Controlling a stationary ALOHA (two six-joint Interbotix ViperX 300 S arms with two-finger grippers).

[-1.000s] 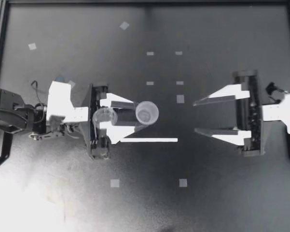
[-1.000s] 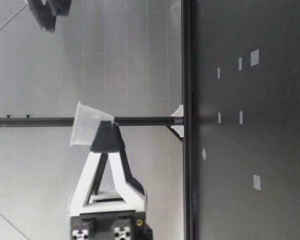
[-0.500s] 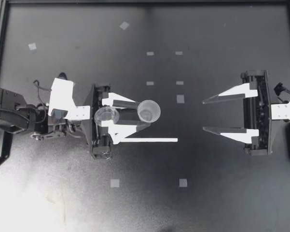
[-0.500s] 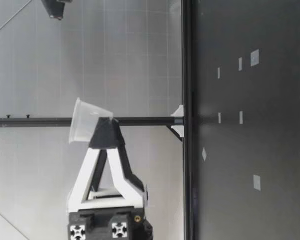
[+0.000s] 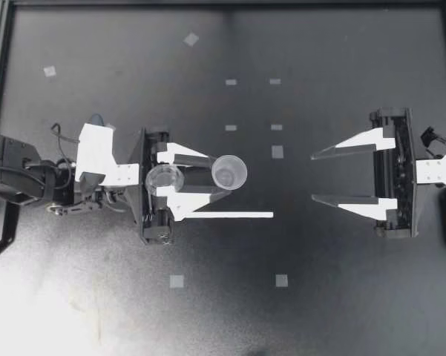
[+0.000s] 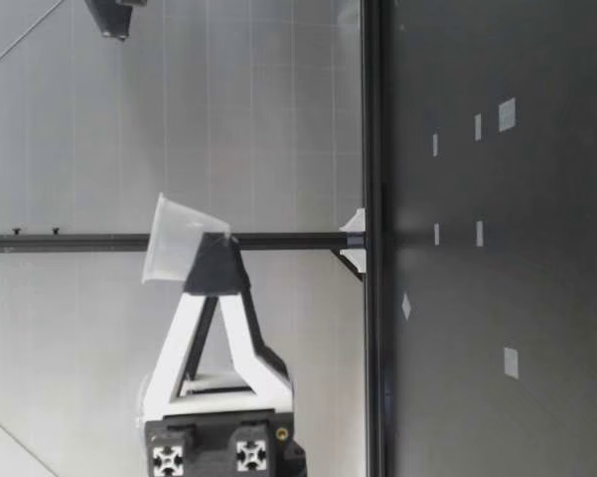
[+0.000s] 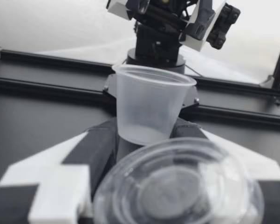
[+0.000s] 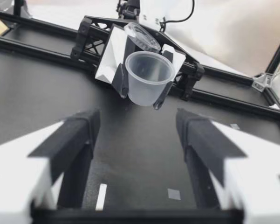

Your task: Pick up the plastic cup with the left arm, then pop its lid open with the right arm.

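Pinching a translucent cup (image 5: pixel 228 171) with left tool (image 5: pixel 220 176), dark pads clamped on its lower wall from two sides. Holding it at the very fingertips, mouth up, base down between the pads in left wrist view. Reading the cup (image 6: pixel 174 253) as slightly tilted in low view, well above the worktop (image 5: pixel 319 297). Also carrying a clear round lid-like piece (image 5: pixel 163 179) back at left tool's base, behind the cup and apart from it in top view. Got right tool (image 5: pixel 312 178) spread wide, well apart from the cup, pointing at it across the worktop. Looking along right tool: cup (image 8: pixel 148 77) dead ahead, centred between the two fingers' lines. Spotting a white strip (image 5: pixel 230 215) flat on the worktop, just beside left tool's fingers in top view
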